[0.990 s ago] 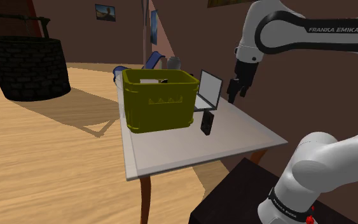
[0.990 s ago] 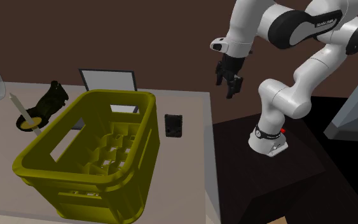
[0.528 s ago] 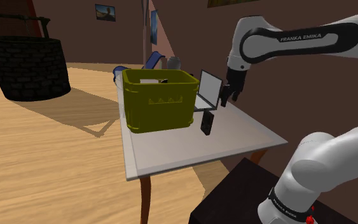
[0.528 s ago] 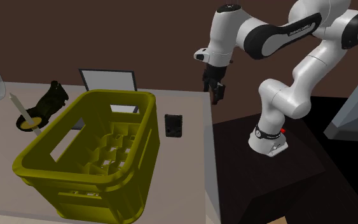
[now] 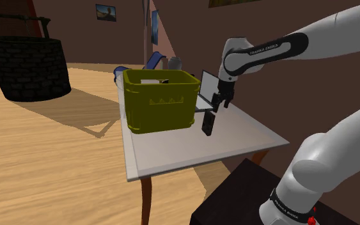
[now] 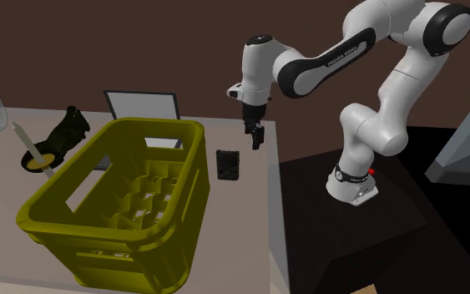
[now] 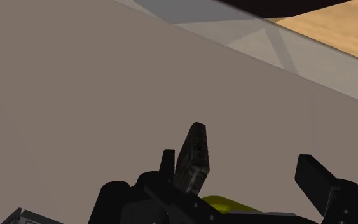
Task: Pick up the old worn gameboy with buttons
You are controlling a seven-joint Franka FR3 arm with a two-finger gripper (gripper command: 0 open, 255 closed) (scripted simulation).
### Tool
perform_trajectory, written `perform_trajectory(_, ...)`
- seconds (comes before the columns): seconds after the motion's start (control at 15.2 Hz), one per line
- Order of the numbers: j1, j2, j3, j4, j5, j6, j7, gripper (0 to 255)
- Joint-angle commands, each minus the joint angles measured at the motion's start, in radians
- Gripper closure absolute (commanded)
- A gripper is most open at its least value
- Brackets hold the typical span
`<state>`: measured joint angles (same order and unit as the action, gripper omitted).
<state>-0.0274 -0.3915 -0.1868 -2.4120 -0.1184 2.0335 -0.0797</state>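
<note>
The brand name "FRANKA EMIKA" stands in white capitals on the dark band of the arm's forearm [image 5: 265, 48] in the shoulder view. In the second exterior view the same white lettering runs along that dark band. There is smaller white print on the dark ring at the arm's base [image 5: 286, 206], just above the stand, but it is too small to read with certainty.

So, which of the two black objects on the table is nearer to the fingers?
The gameboy beside the yellow crate, close under the fingers. The other black object lies past the crate's far side.
</note>
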Motion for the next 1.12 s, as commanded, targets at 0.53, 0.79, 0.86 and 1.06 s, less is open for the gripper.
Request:
perform_trajectory(0.53,-0.002,0.214,-0.055,0.032,0.048,0.167,-0.063,0)
perform_trajectory(0.79,-0.002,0.233,-0.057,0.014,0.052,0.204,-0.065,0)
perform_trajectory(0.86,-0.002,0.233,-0.056,0.015,0.052,0.203,-0.065,255)
perform_trajectory(1.06,-0.002,0.234,-0.056,0.016,0.052,0.203,-0.065,255)
